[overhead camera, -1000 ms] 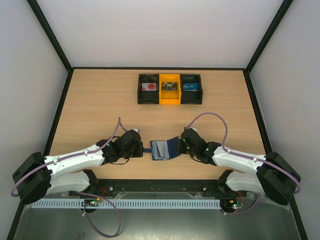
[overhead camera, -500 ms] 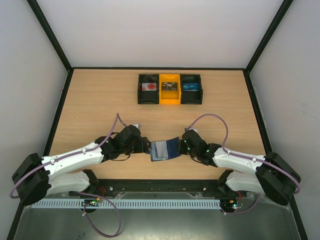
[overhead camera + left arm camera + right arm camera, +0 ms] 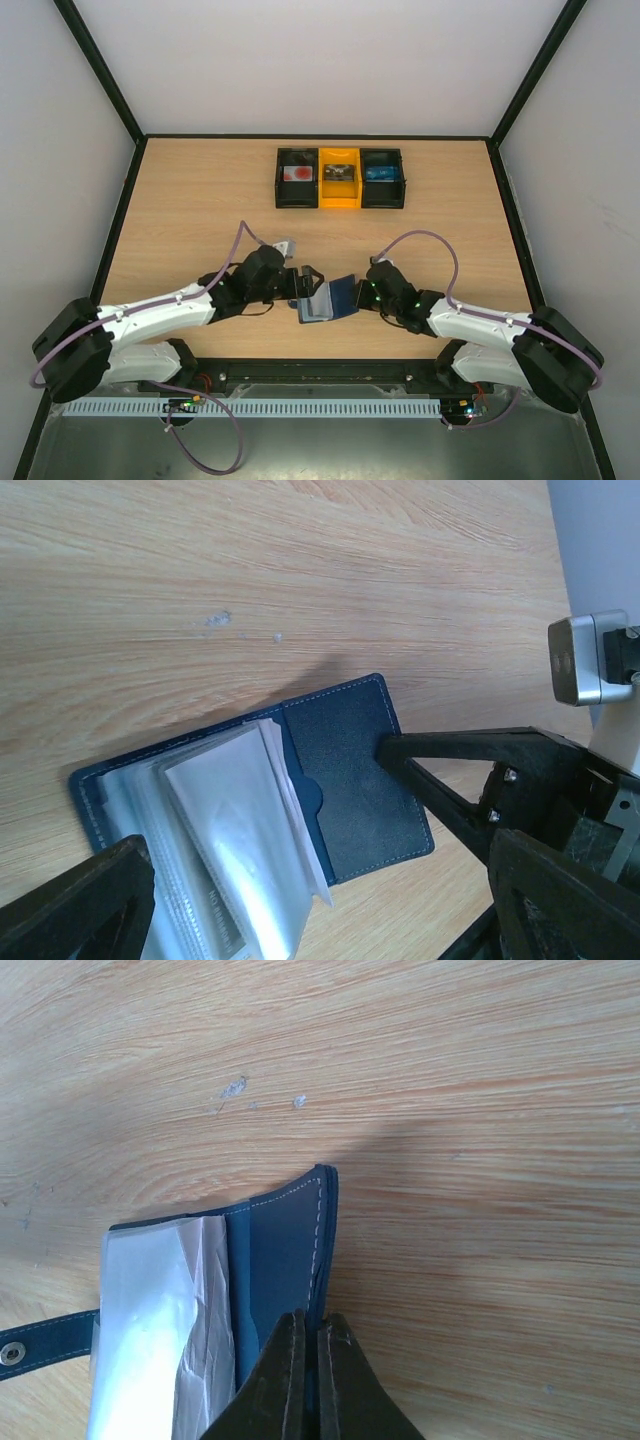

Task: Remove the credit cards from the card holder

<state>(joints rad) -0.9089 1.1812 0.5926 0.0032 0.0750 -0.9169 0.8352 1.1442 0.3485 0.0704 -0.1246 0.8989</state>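
Lower centre of top view: card holder (image 3: 322,300) is lying open on the table (image 3: 200,200), plastic sleeves showing. Right gripper (image 3: 308,1332) is clamping its right cover. Left gripper (image 3: 305,286) is hovering spread apart, straddling its left side. Bins (image 3: 340,178) are sitting upper centre.

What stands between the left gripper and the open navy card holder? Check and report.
Nothing visible does. The open left gripper hangs over the clear plastic sleeves of the dark navy folding card holder, with only air between. The right gripper pinches the holder's far edge, off that path.
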